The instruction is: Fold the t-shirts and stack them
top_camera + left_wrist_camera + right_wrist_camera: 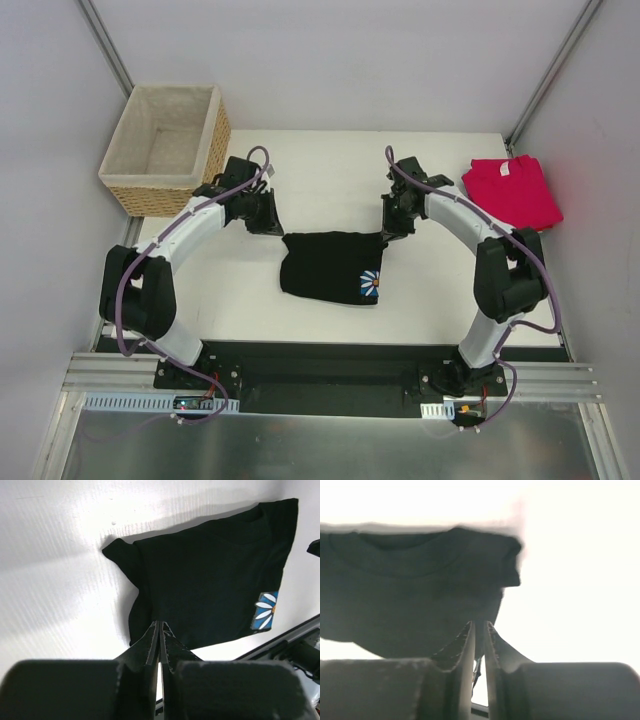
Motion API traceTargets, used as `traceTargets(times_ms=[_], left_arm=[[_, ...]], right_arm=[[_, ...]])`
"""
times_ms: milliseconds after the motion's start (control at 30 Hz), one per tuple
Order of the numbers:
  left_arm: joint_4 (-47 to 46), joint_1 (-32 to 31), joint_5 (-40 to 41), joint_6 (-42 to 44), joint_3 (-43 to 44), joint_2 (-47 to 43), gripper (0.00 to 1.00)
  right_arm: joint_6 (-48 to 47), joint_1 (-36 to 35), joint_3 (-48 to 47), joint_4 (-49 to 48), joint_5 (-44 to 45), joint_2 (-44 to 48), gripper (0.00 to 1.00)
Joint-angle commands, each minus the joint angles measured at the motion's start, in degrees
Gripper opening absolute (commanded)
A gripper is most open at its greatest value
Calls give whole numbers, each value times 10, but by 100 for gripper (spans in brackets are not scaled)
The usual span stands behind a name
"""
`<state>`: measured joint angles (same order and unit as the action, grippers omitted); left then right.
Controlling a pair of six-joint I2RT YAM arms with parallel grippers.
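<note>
Black shirt (325,262) lies part-folded at counter (330,180) centre, daisy print at near right corner. Left gripper (160,624) is shut and empty above its far left corner. Right gripper (479,625) is at far right edge, thin slit between jaws; hold on cloth unclear. Red shirt (512,190) lies folded at far right. Basket (160,197) sits far left.

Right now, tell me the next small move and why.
Probably lower both arms to the black t-shirt to grasp it for the fold: the left gripper is shut and empty above one corner, and the right gripper is nearly closed at the other.
</note>
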<state>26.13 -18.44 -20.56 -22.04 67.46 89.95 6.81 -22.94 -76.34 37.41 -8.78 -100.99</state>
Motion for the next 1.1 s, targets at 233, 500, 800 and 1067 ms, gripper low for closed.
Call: traceTargets(times_ms=[233,500,800,1067], left_arm=[[-42,-49,-44,-32,51,65,0],[-62,-52,-53,-39,88,133,0],[-102,-56,-63,-56,65,214,0],[-108,-56,-47,-54,84,249,0]], right_arm=[[-5,5,-31,1,-13,-39,5],[-4,1,-15,-26,-78,-48,5],[-17,0,-13,-8,-88,-74,4],[-31,1,-21,13,-93,-88,4]])
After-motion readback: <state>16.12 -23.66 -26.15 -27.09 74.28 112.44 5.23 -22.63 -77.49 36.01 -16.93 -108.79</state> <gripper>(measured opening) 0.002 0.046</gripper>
